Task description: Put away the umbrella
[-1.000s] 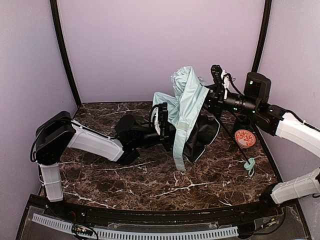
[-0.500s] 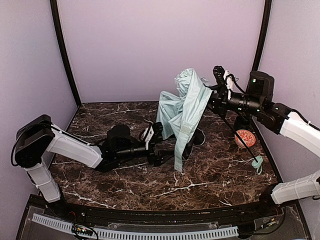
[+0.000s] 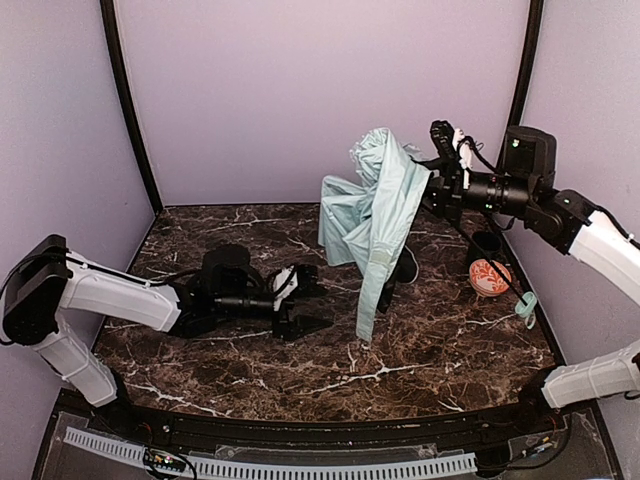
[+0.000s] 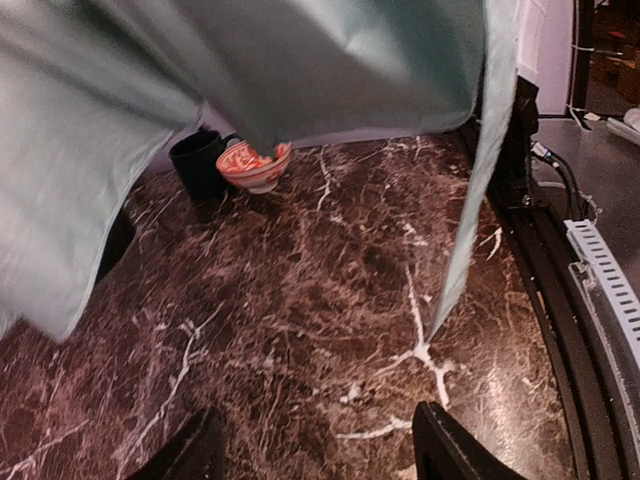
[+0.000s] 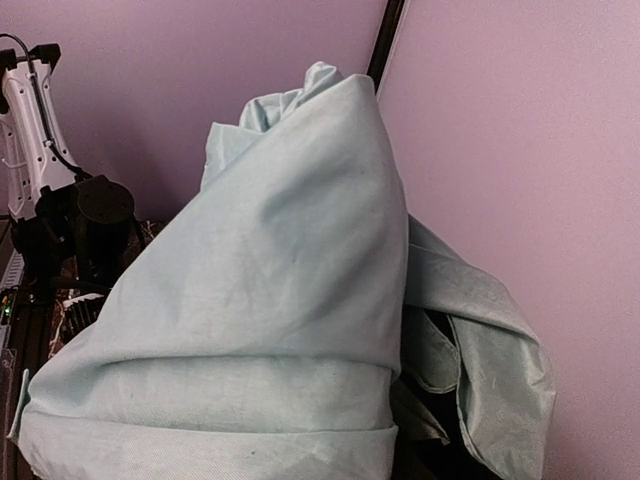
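Observation:
The umbrella [image 3: 375, 210] hangs above the table's back middle as a bundle of pale mint-green fabric, with one strip dangling toward the marble. Its thin black shaft [image 3: 490, 265] slants down to the small mint handle [image 3: 526, 306] at the right. My right gripper [image 3: 437, 190] is shut on the umbrella at its top; in the right wrist view the fabric [image 5: 270, 330] hides the fingers. My left gripper [image 3: 308, 300] lies low over the table, left of the fabric and apart from it. It stands open [image 4: 320, 458] with only marble between its fingers. The fabric [image 4: 250, 70] hangs ahead of it.
An orange-and-white bowl [image 3: 490, 277] [image 4: 253, 165] sits at the back right beside a black cup [image 3: 487, 245] [image 4: 198, 162]. A black rail [image 4: 560, 280] runs along the table's near edge. Purple walls close in the back and both sides.
My left gripper has let go of the fabric, opened and drawn back to the left. The right arm has lifted the umbrella a little, and its handle has swung right.

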You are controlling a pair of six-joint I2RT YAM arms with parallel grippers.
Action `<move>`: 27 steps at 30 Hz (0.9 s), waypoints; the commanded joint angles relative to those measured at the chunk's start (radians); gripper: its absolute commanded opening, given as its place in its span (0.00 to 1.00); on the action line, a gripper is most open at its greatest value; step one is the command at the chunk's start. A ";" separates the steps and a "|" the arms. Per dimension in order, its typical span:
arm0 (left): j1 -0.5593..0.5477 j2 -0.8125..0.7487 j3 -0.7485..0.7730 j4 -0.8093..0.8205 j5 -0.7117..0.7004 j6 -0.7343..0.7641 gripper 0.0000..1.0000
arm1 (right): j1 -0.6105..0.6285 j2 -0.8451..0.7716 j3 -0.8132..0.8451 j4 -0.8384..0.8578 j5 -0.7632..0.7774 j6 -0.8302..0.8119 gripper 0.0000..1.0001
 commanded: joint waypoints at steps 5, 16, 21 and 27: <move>-0.110 0.100 0.092 0.217 0.214 -0.070 0.76 | -0.006 0.011 0.051 0.050 -0.015 -0.013 0.00; -0.131 0.160 0.170 0.089 0.189 -0.011 0.00 | -0.006 -0.003 0.051 0.018 0.010 -0.021 0.00; -0.128 -0.018 0.042 -0.053 0.074 0.150 0.00 | -0.036 -0.014 0.076 -0.001 0.056 0.028 0.00; -0.031 -0.071 0.005 -0.216 -0.021 0.272 0.00 | -0.047 -0.015 0.144 -0.017 -0.014 0.076 0.00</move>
